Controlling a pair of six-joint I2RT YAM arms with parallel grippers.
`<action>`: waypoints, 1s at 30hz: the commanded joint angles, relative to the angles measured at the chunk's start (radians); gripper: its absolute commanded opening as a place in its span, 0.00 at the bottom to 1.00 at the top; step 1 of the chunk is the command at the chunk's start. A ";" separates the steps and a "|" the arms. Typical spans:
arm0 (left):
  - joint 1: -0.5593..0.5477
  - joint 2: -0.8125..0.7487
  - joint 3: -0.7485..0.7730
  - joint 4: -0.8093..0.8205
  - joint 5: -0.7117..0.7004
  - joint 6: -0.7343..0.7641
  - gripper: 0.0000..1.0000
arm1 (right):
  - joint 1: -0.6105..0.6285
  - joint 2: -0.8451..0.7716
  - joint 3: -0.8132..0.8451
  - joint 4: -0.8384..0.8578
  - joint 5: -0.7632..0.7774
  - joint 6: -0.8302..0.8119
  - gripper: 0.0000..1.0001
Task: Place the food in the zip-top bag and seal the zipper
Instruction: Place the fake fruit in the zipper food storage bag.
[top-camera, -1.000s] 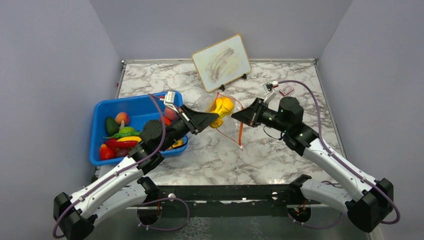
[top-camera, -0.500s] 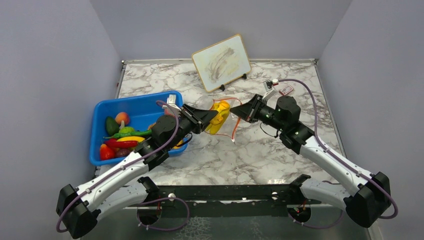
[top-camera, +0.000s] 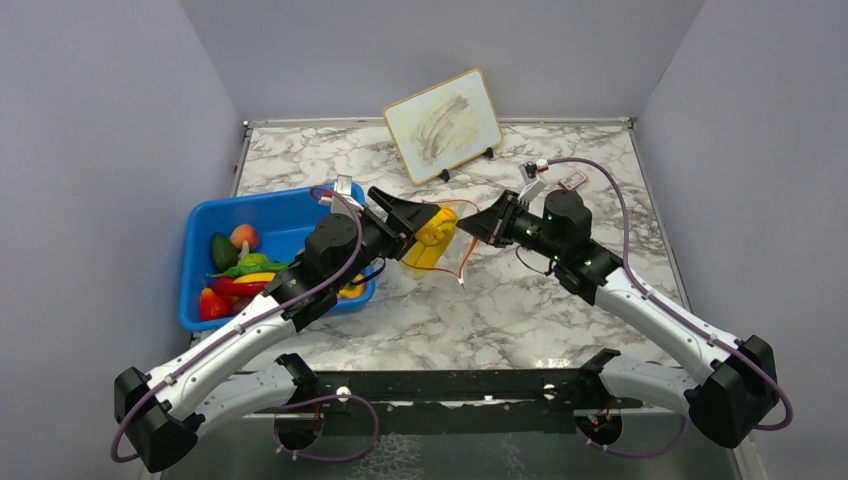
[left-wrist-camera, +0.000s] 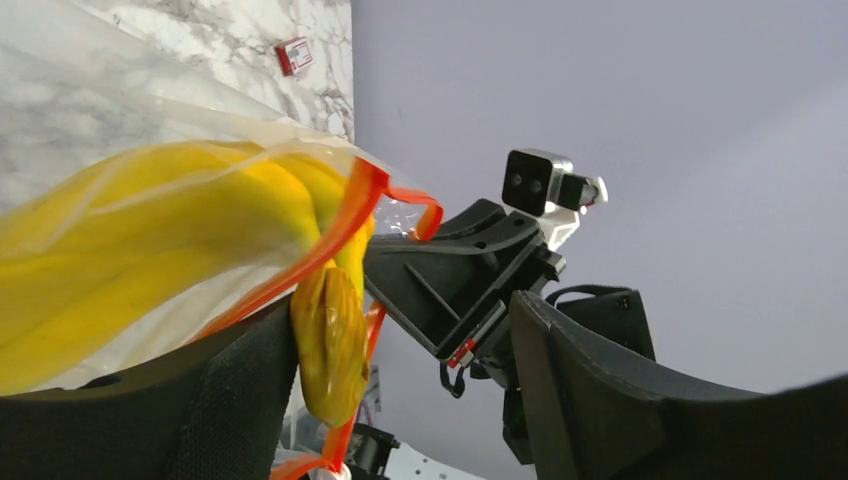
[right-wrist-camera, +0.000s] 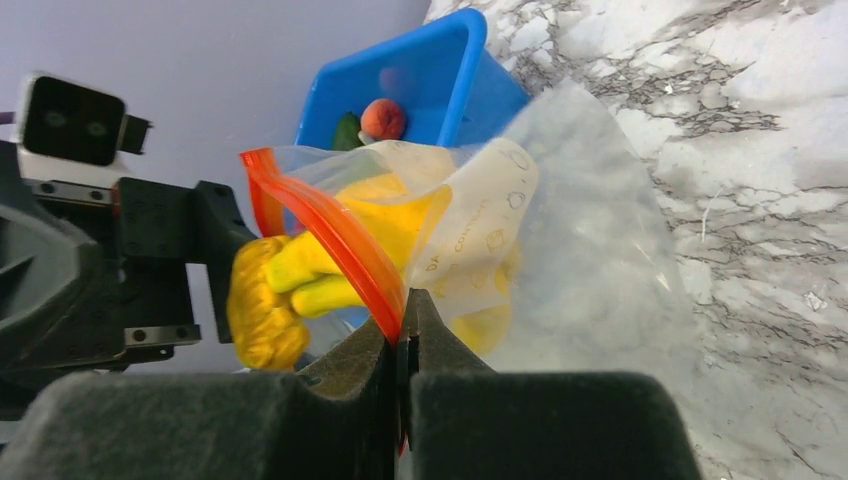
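PACKING IN PROGRESS: btwn the two arms, the clear bag (top-camera: 447, 250) is held up over the bench (top-camera: 520, 310), just right of the blue bin (top-camera: 195, 270). Can't tell if its bottom touches down. The right pincer (right-wrist-camera: 405, 318) is pinched tight on the orange-red zipper (right-wrist-camera: 335, 235), keeping the mouth raised. The left pincer (left-wrist-camera: 405, 330) stands wide apart w/ nothing gripped. The yellow bananas (left-wrist-camera: 180, 250) sit mostly inside the bag, stem end poking past the strip & touching one finger. The bag looks thin, floppy & slick, prob. best taken by the stiffer strip, not the film. The toy fruit is likely light & hard. In the bin: green, red & peach pieces (top-camera: 240, 270).
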 joint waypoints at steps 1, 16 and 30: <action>-0.001 -0.002 0.094 -0.086 0.047 0.213 0.77 | 0.007 -0.007 0.055 -0.054 0.077 -0.019 0.01; -0.001 -0.005 0.238 -0.510 0.043 0.678 0.66 | 0.007 -0.027 0.072 -0.101 0.138 0.003 0.01; -0.001 0.154 0.140 -0.390 0.190 0.811 0.74 | 0.007 -0.041 0.082 -0.118 0.123 0.004 0.01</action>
